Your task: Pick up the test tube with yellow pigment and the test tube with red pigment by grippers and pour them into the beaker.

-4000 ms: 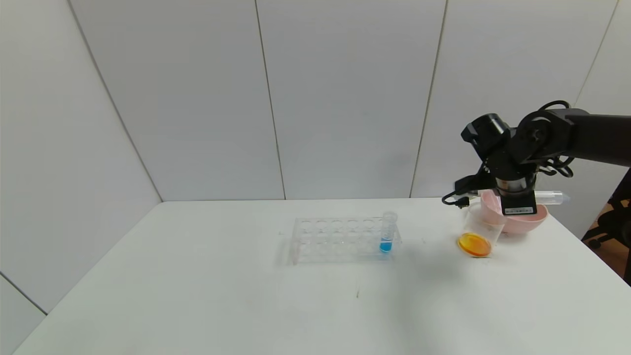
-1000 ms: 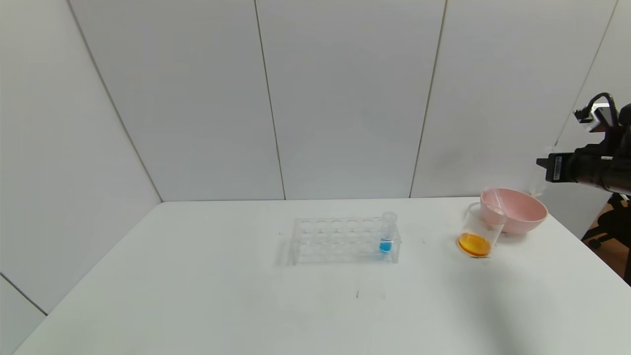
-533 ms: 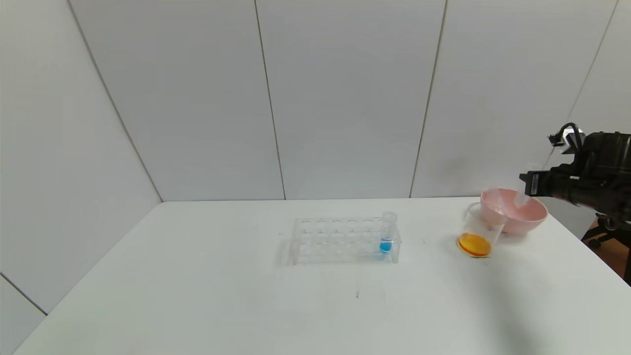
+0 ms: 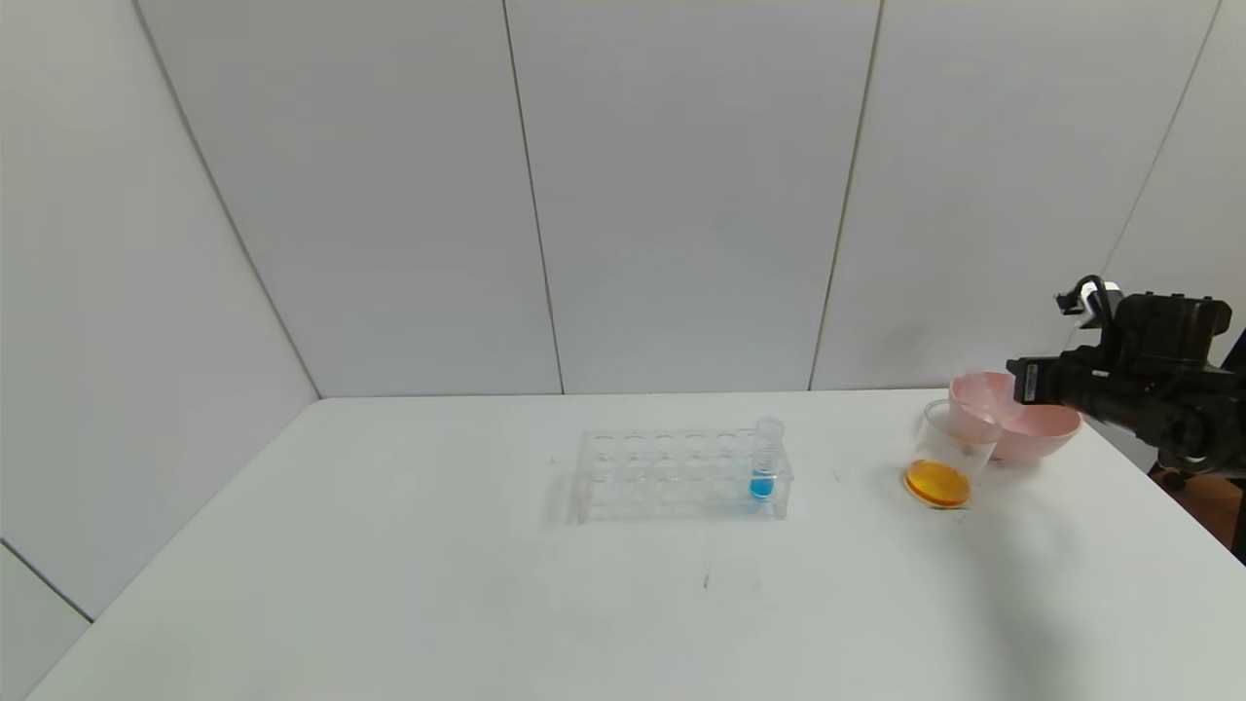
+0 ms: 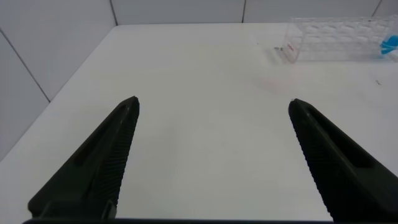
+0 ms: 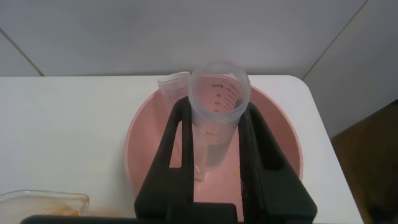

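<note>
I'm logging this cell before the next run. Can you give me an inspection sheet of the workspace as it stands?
Surface: white table, no spills seen.
Job's things: beaker holds orange liquid; an empty tube is in the right gripper, another tube lies in the pink bowl.
Clutter: clear rack with one blue tube.
Grippers: right shut on the tube over the bowl; left gripper open above bare table.
Cables: one on the right wrist.
Surroundings: white wall panels.
</note>
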Tool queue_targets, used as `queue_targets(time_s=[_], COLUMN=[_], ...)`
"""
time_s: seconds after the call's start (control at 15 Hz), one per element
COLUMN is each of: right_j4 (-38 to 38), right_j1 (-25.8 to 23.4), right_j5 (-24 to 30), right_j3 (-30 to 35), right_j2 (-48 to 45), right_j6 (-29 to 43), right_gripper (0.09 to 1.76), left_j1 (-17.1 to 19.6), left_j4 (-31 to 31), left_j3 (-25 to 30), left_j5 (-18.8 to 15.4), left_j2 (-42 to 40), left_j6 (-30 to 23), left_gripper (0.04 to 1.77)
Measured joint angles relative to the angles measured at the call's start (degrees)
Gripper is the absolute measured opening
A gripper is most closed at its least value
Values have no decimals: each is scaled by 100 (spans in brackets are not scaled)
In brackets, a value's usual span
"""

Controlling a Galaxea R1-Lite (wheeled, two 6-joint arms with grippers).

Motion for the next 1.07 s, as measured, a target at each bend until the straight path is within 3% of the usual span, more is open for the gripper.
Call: queue_targets(time_s=[0.33,0.67,1.07], right_j4=[0,0,118], right_j1=[-11,-7,100], right_j5=[41,59,55], right_j3=[-11,33,134], right_j2=[55,9,-276], right_j6=[-11,2,22], right_gripper=[48,105,140], left_j1=[0,0,0], left_j4=[0,-2,0], left_j3=[0,0,0], left_j5=[0,0,-2], left_j2=[0,0,0], left_j6=[0,0,0], left_gripper=[172,172,172])
